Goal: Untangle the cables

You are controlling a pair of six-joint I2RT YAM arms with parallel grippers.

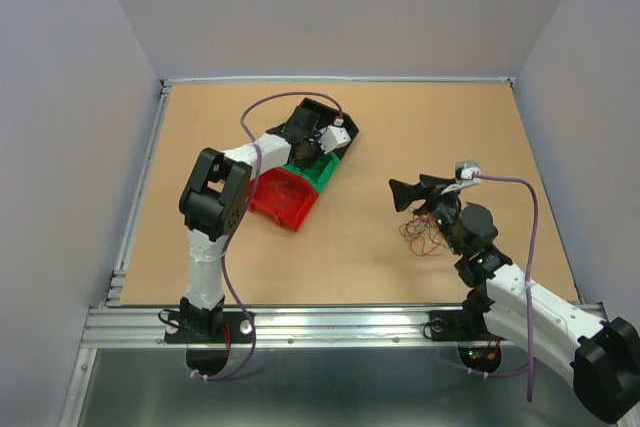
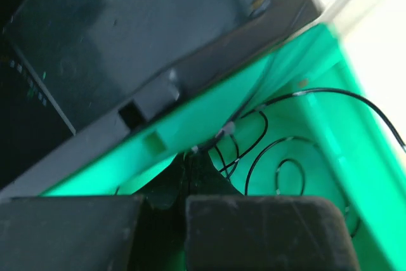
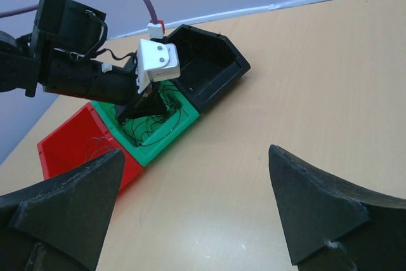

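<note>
Your left arm [image 1: 215, 209] reached toward 1 o'clock from its base, wrist bent down over the row of bins at 10 o'clock from the middle of the bench [image 1: 200, 147]: red bin [image 1: 285, 202], green bin [image 2: 209, 118], black bin [image 3: 212, 68]. The left jaws sat inside the green one, pressed together. One of the dark strands [image 2: 279, 169] coiled on that bin's floor ran up to their tip (pinched there, I judged, though the tip lay in shadow). That pose suited setting a freed strand into its own compartment.

Over at 4 o'clock, the rest of the cables [image 1: 425, 234] lay as a reddish clump on the bare bench, well apart from the bins. Your right jaws hung just at 12 o'clock of that clump, spread wide with nothing between them and facing the bins. They were held still and level well above the bench, not pointed down at the tangle.
</note>
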